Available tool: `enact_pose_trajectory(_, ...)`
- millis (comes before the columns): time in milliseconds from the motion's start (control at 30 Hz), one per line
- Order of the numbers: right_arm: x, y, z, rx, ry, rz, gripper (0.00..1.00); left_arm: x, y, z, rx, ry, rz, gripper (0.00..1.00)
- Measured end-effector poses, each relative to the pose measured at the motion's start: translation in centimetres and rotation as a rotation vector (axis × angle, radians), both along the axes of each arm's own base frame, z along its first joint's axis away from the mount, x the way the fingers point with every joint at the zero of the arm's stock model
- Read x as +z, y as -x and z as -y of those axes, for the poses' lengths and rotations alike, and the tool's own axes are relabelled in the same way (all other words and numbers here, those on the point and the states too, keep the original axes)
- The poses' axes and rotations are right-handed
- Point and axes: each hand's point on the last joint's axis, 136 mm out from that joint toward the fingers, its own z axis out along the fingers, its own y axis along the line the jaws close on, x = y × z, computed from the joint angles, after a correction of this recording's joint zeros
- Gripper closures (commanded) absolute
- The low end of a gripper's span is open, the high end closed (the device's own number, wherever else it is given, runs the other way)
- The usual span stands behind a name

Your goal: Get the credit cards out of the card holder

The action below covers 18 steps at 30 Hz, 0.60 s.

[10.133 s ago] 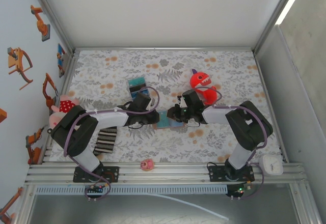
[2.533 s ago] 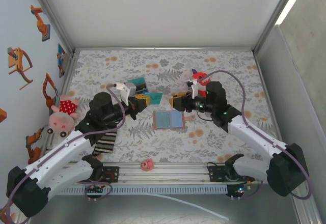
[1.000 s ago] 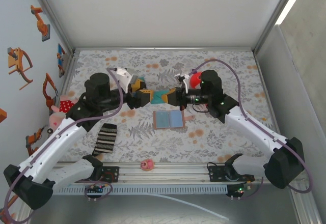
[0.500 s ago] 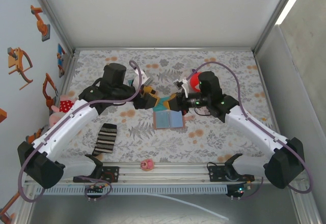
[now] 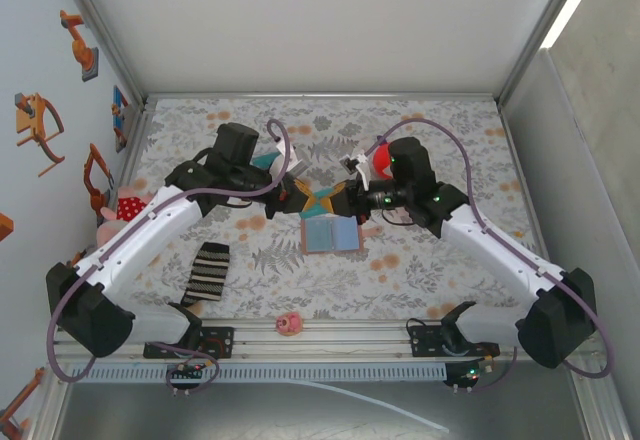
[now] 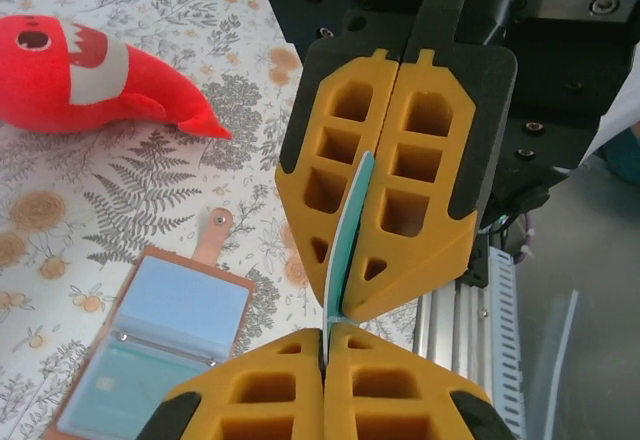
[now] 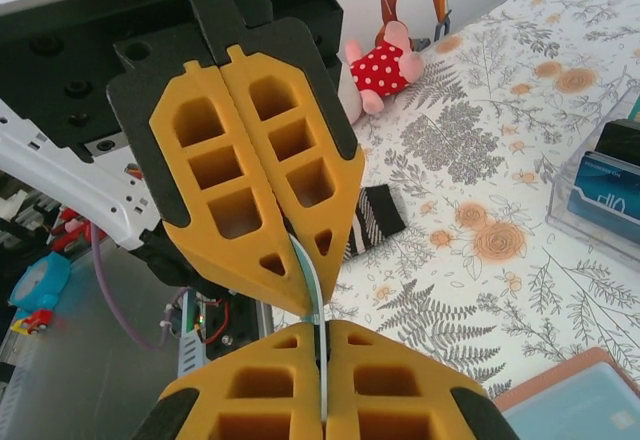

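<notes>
Above the floral table (image 5: 440,130), the left gripper (image 6: 325,335) and right gripper (image 7: 322,330) meet tip to tip, both clamped on 1 teal card (image 6: 350,222) held edge-on between them in mid-air. The card holder (image 5: 331,233) lies open on the table just below and nearer the arm bases, blue faces up, snap tab to its right. The right arm covers part of a red dinosaur plush (image 5: 378,160), and the left arm hides most of a clear stand (image 7: 600,195) (a blue card stands in it). A pig plush (image 5: 125,205) sits at the left edge, a striped cloth (image 5: 208,272) lies near the left arm, and a small pink toy (image 5: 289,322) rests on the front rail. 2.5 seconds earlier the 2 grippers hung apart with a gap between them; 10 seconds earlier both were down at the holder, which lies where it did 2.5 seconds ago.
</notes>
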Motion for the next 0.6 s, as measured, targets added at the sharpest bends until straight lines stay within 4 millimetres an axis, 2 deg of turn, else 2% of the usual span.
enact_pose_trajectory(67,-0.2,-0.2,0.1,-0.012,0.010,0.003,0.72,0.0,0.0,0.0,-0.001,-0.002,0.007,1.00)
enact_pose_trajectory(133,-0.6,-0.5,0.2,-0.034,0.032,0.010,0.65,-0.2,-0.4,-0.1,0.012,-0.013,0.024,1.00)
enact_pose_trajectory(300,-1.3,-1.7,1.3,-0.145,0.101,0.038,0.59,-0.3,-2.3,-1.3,0.073,-0.030,0.066,1.00)
enact_pose_trajectory(600,-0.8,-3.8,4.0,-0.360,0.176,0.108,0.47,0.0,-6.9,-5.3,0.244,-0.037,0.159,1.00)
